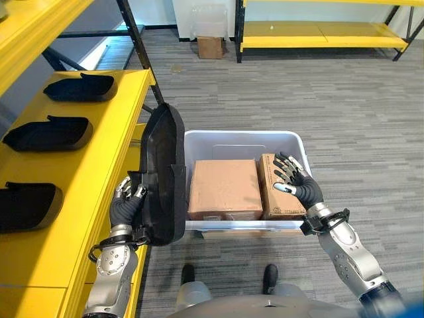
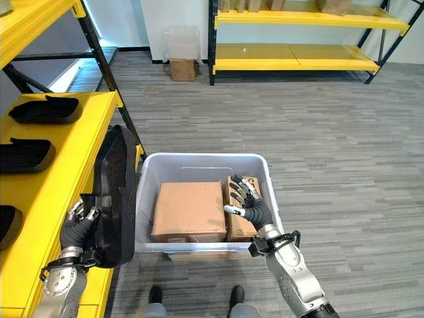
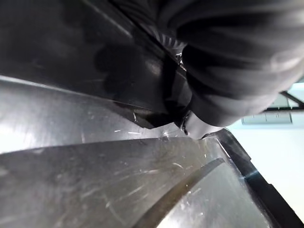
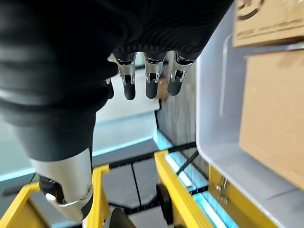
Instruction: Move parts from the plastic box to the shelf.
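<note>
You're looking down at grey striped carpet (image 1: 278, 99). Across the room stands a yellow rack (image 2: 298, 56) with dark uprights against a white wall (image 2: 152, 20). A small cardboard box (image 1: 210, 47) sits on the floor near it.

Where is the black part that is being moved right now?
The black part stands upright in the left robot hand, between the yellow shelf and the plastic box.

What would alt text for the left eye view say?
The left hand holds a black part upright beside the yellow shelf, where similar parts lie. The right hand hovers open over cardboard boxes in the plastic box.
</note>
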Available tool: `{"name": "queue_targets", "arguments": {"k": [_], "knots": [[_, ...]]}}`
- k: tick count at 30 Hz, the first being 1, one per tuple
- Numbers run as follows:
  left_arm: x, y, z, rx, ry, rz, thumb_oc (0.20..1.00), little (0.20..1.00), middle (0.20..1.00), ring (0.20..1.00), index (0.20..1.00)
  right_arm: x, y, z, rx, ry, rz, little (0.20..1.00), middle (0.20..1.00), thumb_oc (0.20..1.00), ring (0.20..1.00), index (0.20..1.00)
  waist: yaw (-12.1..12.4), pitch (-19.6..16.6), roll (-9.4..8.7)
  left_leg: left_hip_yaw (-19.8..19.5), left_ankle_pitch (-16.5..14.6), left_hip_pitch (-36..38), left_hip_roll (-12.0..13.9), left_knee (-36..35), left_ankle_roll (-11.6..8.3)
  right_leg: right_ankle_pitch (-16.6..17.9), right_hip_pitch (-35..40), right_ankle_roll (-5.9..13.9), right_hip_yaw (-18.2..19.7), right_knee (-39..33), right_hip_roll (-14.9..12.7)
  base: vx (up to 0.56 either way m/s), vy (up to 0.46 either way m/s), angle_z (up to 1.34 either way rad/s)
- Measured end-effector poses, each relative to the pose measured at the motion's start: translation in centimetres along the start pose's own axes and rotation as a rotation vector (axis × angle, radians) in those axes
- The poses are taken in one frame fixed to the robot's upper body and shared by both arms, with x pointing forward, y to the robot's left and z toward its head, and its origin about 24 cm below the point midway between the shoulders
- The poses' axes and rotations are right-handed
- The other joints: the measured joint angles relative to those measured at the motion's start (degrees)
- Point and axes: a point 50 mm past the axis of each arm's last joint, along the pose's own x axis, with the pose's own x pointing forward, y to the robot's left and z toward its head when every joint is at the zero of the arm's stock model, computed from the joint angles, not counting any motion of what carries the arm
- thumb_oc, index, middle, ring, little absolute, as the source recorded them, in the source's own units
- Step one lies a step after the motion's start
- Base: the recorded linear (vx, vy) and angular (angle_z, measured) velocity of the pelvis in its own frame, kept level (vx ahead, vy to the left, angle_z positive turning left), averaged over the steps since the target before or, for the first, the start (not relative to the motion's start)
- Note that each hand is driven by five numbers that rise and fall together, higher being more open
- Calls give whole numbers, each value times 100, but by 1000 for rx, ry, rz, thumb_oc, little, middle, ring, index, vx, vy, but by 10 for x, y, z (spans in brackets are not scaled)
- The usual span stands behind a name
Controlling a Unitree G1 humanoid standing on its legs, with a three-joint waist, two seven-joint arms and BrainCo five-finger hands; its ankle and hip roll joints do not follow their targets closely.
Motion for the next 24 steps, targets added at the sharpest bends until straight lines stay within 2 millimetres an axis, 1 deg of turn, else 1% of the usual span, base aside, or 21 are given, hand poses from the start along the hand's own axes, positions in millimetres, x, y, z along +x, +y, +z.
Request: {"name": "queue_targets", "arguments": {"k": [1, 2, 3, 4, 5, 6, 7, 8, 9, 10, 11, 12, 13, 14, 16, 17, 19, 21, 22, 23, 24], "knots": [[3, -5, 3, -10, -14, -19, 200, 200, 200, 200, 200, 0, 0, 1, -2, -3, 0, 1000, 1000, 1000, 1000, 1000, -33, -35, -19, -277, 116, -216, 10, 25, 90, -176, -205, -87, -201, 252, -35, -153, -83, 70], [3, -7, 3, -13, -15, -28, 200, 200, 200, 200, 200, 1, -1, 1, -7, -3, 0, 1000, 1000, 1000, 1000, 1000, 3, -13, 34, -361, 223, -364, 12, 7, 227, -273, -319, -114, -344, 461, -23, -273, -166, 100], [6, -11, 7, -14, -30, -49, 200, 200, 200, 200, 200, 3, -1, 3, -23, -5, 4, 1000, 1000, 1000, 1000, 1000, 87, -16, 57, -438, 261, -625, -15, -35, 749, -514, -699, -180, -428, 955, -79, -208, -124, 70], [6, -11, 10, -9, -38, -54, 200, 200, 200, 200, 200, 4, 0, 3, -37, -5, 13, 1000, 1000, 1000, 1000, 1000, 150, 13, 119, -433, 271, -760, -19, -119, 1118, -648, -880, -312, -462, 1224, -65, -236, -130, 107], [9, -9, 18, 17, -67, -71, 200, 200, 200, 200, 200, 4, 2, 3, -54, -6, 19, 1000, 1000, 1000, 1000, 1000, 145, -5, -173, -351, -510, -940, -98, -173, 1293, -900, -1159, -568, -520, 1424, -221, -137, -45, 110], [14, -10, 22, 32, -80, -81, 200, 200, 200, 200, 200, 5, 0, 2, -54, -1, 8, 1000, 1000, 1000, 1000, 1000, 182, 94, -392, -186, -424, -1166, -315, 428, 893, -814, -1141, -740, -787, 1367, -524, -129, -50, 117], [14, -11, 21, 38, -78, -83, 200, 200, 200, 200, 200, 5, -1, 1, -52, 4, 1, 1000, 1000, 1000, 1000, 1000, 179, 91, -445, -52, -373, -1220, -376, 867, 666, -722, -1065, -771, -889, 1173, -593, -4, 35, 104], [14, -11, 20, 38, -72, -84, 200, 200, 200, 200, 200, 2, -3, 1, -44, 1, -21, 1000, 1000, 1000, 1000, 1000, 68, 87, -488, 75, -489, -1043, -524, 1550, 316, -514, -704, -776, -1142, 678, -673, -7, 92, 107], [14, -13, 20, 33, -74, -85, 200, 200, 200, 200, 200, 1, -5, 1, -43, -4, -37, 1000, 1000, 1000, 1000, 1000, -51, 80, -478, 86, -624, -719, -579, 1928, 98, -436, -400, -750, -1338, 368, -688, -17, 133, 127], [15, -15, 20, 27, -79, -92, 200, 200, 200, 200, 200, -2, -8, 1, -41, -3, -56, 1000, 1000, 1000, 1000, 1000, -137, 6, -491, 64, -693, -330, -609, 2124, -57, -338, -164, -654, -1527, 95, -650, -36, 104, 94], [15, -18, 21, 23, -83, -101, 200, 200, 200, 200, 200, -4, -11, 0, -40, -4, -69, 1000, 1000, 1000, 1000, 1000, -171, -92, -392, 34, -712, -107, -587, 2053, -107, -315, -100, -632, -1594, 6, -604, -43, 184, 72], [14, -22, 22, 15, -92, -115, 200, 200, 200, 200, 200, -6, -15, 2, -44, -9, -87, 1000, 1000, 1000, 1000, 1000, -260, -190, -289, 45, -672, 342, -580, 1709, -129, -290, -89, -600, -1677, -54, -497, -40, 222, 59], [15, -26, 23, 9, -96, -131, 200, 200, 200, 200, 200, -7, -18, 3, -45, -13, -103, 1000, 1000, 1000, 1000, 1000, -341, -240, -150, 163, -595, 597, -541, 1253, -193, -181, -86, -589, -1823, -12, -472, -52, 286, 90], [18, -35, 25, -6, -106, -159, 200, 200, 200, 200, 200, -9, -21, 3, -47, -9, -121, 1000, 1000, 1000, 1000, 1000, -476, -266, -73, 399, -569, 673, -530, 738, -178, -131, -81, -574, -2019, -16, -502, -13, 146, 78], [19, -44, 27, -12, -118, -190, 200, 200, 200, 200, 200, -11, -22, 0, -40, 0, -133, 1000, 1000, 1000, 1000, 1000, -406, -252, -84, 583, -492, 897, -531, 361, -195, -80, -57, -526, -2074, 12, -481, -24, 140, 35], [19, -44, 26, -3, -115, -191, 200, 200, 200, 200, 200, -12, -19, -4, -24, 8, -132, 1000, 1000, 1000, 1000, 1000, -390, -266, -164, 519, -515, 992, -576, 283, -290, -29, -19, -455, -2091, 22, -518, -61, 208, 10], [18, -42, 25, 7, -108, -189, 200, 200, 200, 200, 200, -12, -15, -7, -15, 18, -124, 1000, 1000, 1000, 1000, 1000, -299, -295, -261, 453, -554, 951, -684, 287, -348, 82, 39, -341, -2116, -2, -686, -114, 259, 22], [18, -42, 25, 14, -110, -193, 200, 200, 200, 200, 200, -12, -14, -8, -14, 23, -119, 1000, 1000, 1000, 1000, 1000, -253, -292, -269, 346, -607, 929, -815, 301, -417, 180, 141, -264, -2232, -44, -815, -101, 230, 42], [18, -42, 25, 15, -109, -191, 200, 200, 200, 200, 200, -12, -14, -9, -14, 24, -118, 1000, 1000, 1000, 1000, 1000, -225, -302, -260, 325, -617, 935, -848, 257, -403, 207, 164, -221, -2259, -45, -854, -120, 271, 52], [18, -41, 26, 16, -113, -190, 200, 200, 200, 200, 200, -11, -14, -9, -13, 24, -119, 1000, 1000, 1000, 1000, 1000, -118, -305, -235, 291, -675, 924, -929, 154, -309, 244, 152, -130, -2296, -42, -914, -117, 267, 52], [19, -41, 26, 18, -115, -189, 200, 200, 200, 200, 200, -10, -14, -10, -11, 27, -122, 1000, 1000, 1000, 1000, 1000, -109, -302, -233, 195, -719, 832, -984, 138, -252, 299, 133, -104, -2391, -39, -992, -150, 360, 60]]}}
